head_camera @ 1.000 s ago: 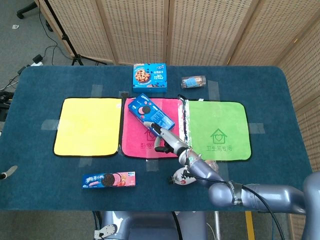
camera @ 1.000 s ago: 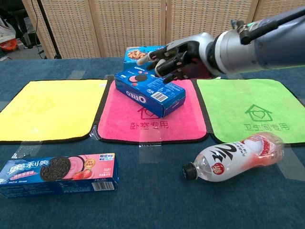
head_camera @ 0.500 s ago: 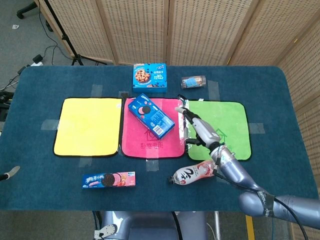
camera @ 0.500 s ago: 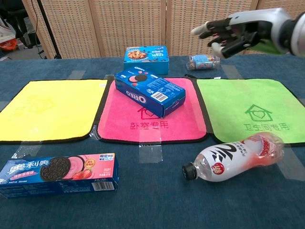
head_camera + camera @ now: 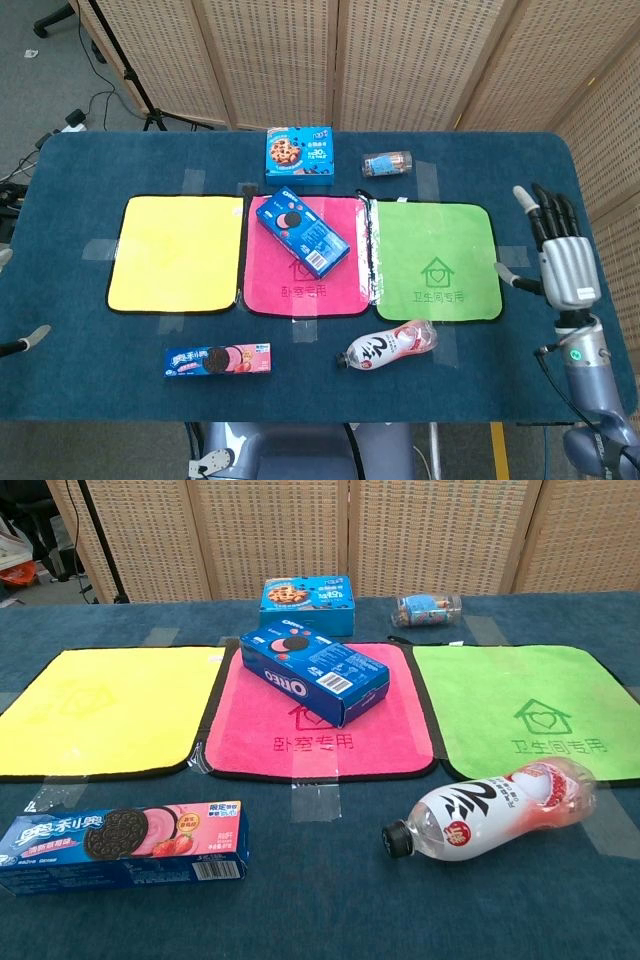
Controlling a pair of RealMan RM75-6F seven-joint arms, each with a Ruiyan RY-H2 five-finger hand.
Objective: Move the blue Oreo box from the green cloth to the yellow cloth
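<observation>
The blue Oreo box [image 5: 302, 235] [image 5: 313, 675] lies slantwise on the pink cloth [image 5: 300, 290] [image 5: 320, 742], between the yellow cloth [image 5: 175, 252] [image 5: 100, 710] and the green cloth [image 5: 435, 260] [image 5: 530, 710]. Both of those cloths are bare. My right hand [image 5: 560, 255] is raised off the table's right edge, fingers spread, holding nothing, far from the box. Only two grey fingertips of my left hand [image 5: 28, 340] show at the left border of the head view. The chest view shows neither hand.
A blue cookie box [image 5: 299, 152] [image 5: 307, 598] and a small jar on its side [image 5: 386, 163] [image 5: 427, 609] sit at the back. A pink-labelled bottle [image 5: 388, 345] [image 5: 490, 808] and a strawberry Oreo pack [image 5: 218, 359] [image 5: 120, 845] lie near the front edge.
My right hand has drawn back from the blue Oreo box, swung right past the green cloth and left the chest view. The box stays on the pink cloth.
</observation>
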